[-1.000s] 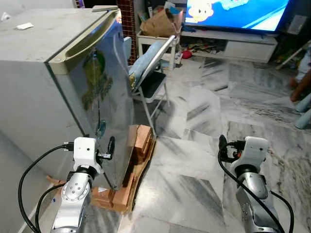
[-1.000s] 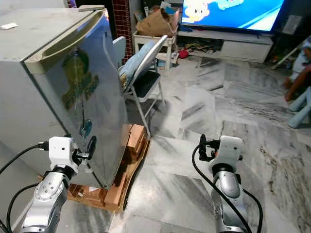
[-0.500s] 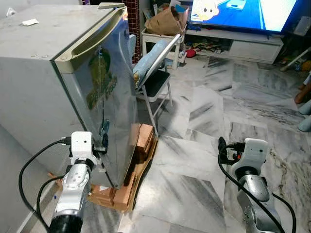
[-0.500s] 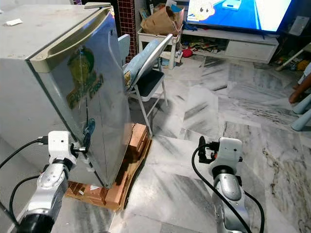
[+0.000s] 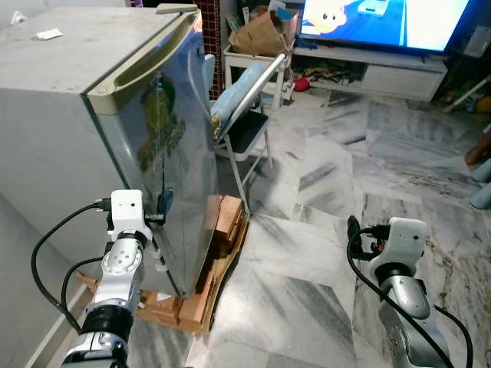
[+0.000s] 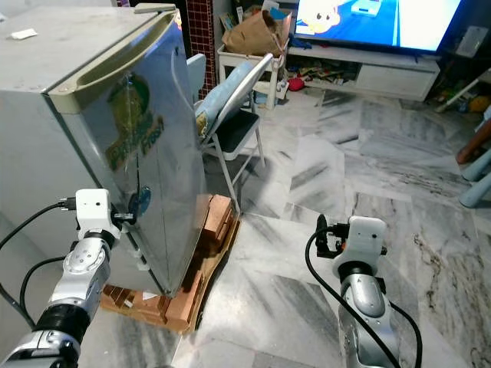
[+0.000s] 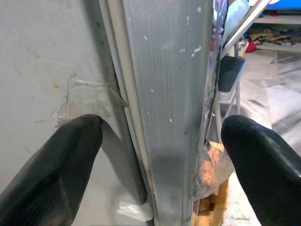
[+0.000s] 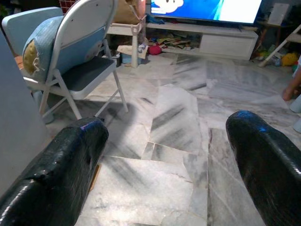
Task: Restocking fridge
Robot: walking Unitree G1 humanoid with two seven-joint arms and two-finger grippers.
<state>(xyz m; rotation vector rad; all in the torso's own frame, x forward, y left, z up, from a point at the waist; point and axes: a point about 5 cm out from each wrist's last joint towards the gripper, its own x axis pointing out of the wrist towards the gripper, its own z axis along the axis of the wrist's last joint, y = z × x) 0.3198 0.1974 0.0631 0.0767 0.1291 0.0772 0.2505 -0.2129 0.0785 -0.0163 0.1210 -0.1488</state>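
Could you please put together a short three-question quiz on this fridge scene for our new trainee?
1. True or false: the fridge door is wide open.
2. Which gripper is at the door's edge? A) left gripper B) right gripper
3. Fill in: the fridge stands on a ______ base beside a folding chair.

Key
1. False: the door looks shut against the cabinet.
2. A: its fingers are spread either side of the door's edge; the right gripper is held open above the marble floor.
3. Wooden.
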